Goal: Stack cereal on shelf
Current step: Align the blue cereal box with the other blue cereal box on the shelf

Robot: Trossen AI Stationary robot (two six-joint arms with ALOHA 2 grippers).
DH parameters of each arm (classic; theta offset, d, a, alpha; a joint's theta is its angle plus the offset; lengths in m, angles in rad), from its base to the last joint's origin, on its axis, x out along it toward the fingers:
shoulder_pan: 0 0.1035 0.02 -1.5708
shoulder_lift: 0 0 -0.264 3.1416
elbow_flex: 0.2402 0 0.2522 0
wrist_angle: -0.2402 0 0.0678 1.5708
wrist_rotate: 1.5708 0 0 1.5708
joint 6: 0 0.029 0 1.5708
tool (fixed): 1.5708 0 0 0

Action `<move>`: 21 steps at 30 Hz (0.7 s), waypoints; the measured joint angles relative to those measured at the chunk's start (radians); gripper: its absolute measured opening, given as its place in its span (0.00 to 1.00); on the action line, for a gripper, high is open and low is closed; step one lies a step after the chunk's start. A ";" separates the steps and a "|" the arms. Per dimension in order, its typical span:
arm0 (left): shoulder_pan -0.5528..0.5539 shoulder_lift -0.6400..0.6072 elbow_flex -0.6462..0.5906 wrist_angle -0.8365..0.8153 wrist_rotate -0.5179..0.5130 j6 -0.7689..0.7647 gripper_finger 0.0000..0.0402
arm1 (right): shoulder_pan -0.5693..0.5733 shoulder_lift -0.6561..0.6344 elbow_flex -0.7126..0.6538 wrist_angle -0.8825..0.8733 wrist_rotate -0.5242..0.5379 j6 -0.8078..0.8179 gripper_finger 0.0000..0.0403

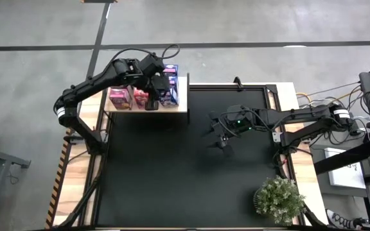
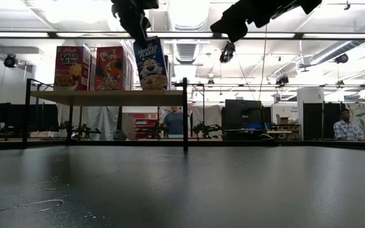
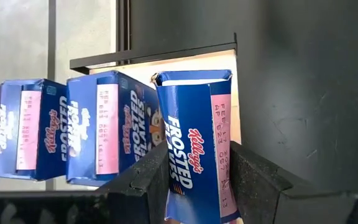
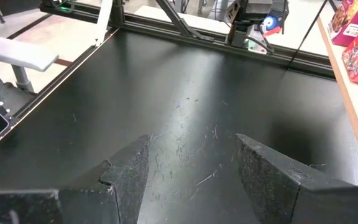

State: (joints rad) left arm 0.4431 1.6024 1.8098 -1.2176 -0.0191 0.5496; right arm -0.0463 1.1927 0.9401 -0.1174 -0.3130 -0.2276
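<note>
The big black table mat (image 1: 185,160) was bare except for a small green plant in the near right corner (image 1: 279,197), so no loose cereal boxes showed on it. The pale wooden shelf w/ a flat plank top (image 1: 184,102) stood at the far left of the mat, and the small cardboard cereal boxes were on it: pink ones (image 1: 119,97) to the left in the high view, blue ones (image 1: 169,94) to the right. In the low view a red Raisin Bran box (image 2: 72,67) and a red-orange box beside it (image 2: 109,68) stood upright on the plank. The left gripper (image 3: 191,177) was over the shelf, its two dark fingers (image 3: 143,177) closed on a blue Frosted Flakes box (image 3: 194,146), one on each side. That box (image 2: 150,63) hung a bit tilted, its bottom edge right at the plank; I couldn't tell if it touched. Two more blue Frosted Flakes boxes (image 3: 101,127) sat just beside it. My guess: most of the job was done, and what was left was to set this blue box down flat next to the others and let go. The right gripper (image 4: 191,171) waited over the middle of the mat, claw wide, holding nothing. Hard to make out: the left arm covered part of the shelf from above, so I couldn't count all the boxes or see if any sat in a 2nd row. The low view cut off both arms at the top. A person (image 2: 343,125) sat far back in the room, too small to see what they did.
</note>
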 joint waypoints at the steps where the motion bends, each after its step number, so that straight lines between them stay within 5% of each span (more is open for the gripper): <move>1: 0.001 0.000 0.000 0.000 -0.004 0.000 0.33 | 0.000 0.000 0.000 0.000 0.000 -0.001 0.54; 21: 0.002 0.002 -0.006 0.026 -0.008 -0.015 0.42 | 0.000 0.000 0.000 -0.005 0.000 0.009 0.54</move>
State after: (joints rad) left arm 0.4454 1.6039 1.8034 -1.1915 -0.0270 0.5343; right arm -0.0463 1.1927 0.9401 -0.1224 -0.3130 -0.2188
